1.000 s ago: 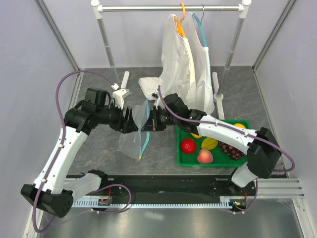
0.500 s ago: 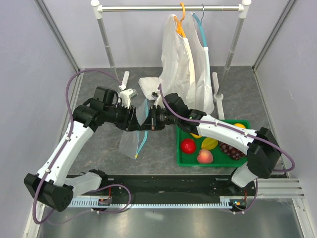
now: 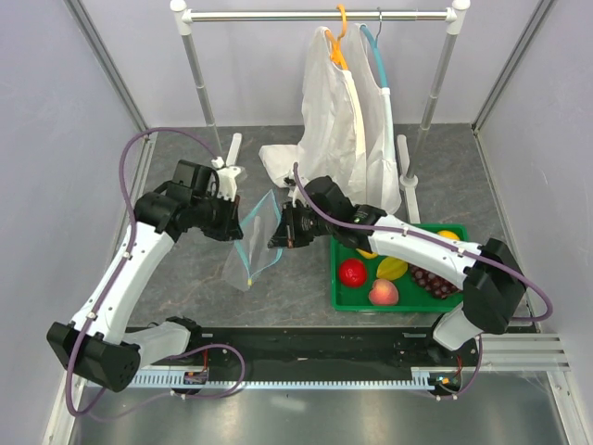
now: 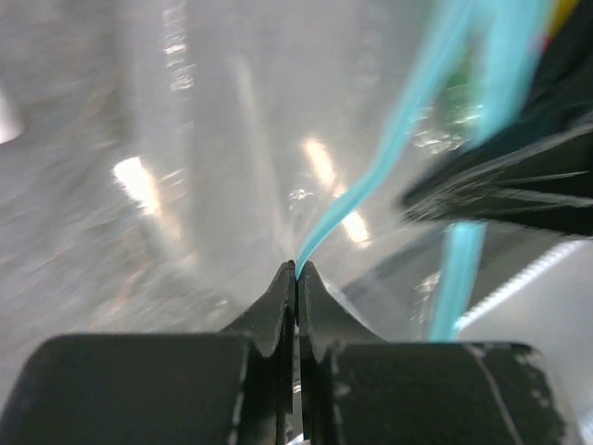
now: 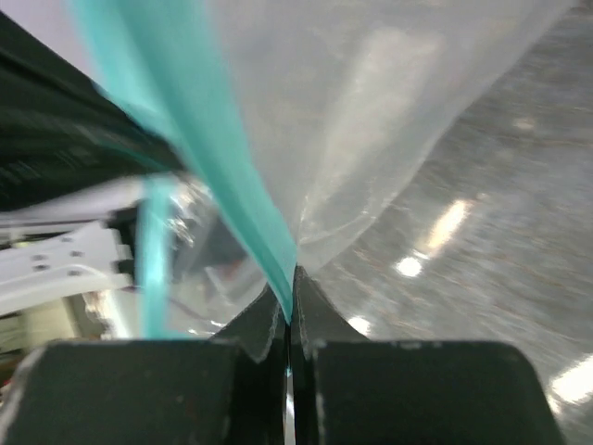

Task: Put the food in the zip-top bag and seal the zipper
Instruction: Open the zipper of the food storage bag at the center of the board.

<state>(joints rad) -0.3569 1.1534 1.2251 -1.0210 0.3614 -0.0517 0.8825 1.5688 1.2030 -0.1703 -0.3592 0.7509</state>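
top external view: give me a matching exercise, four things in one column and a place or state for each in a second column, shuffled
Column one
1. zip-top bag
2. red round fruit
3. white garments
4. left gripper

Column two
A. lying in the green tray
B. hanging from the rail
C. shut on the teal zipper
D. clear, hanging between the left gripper and the right gripper

Pairs: 1-D, 2-A, 3-B, 4-C
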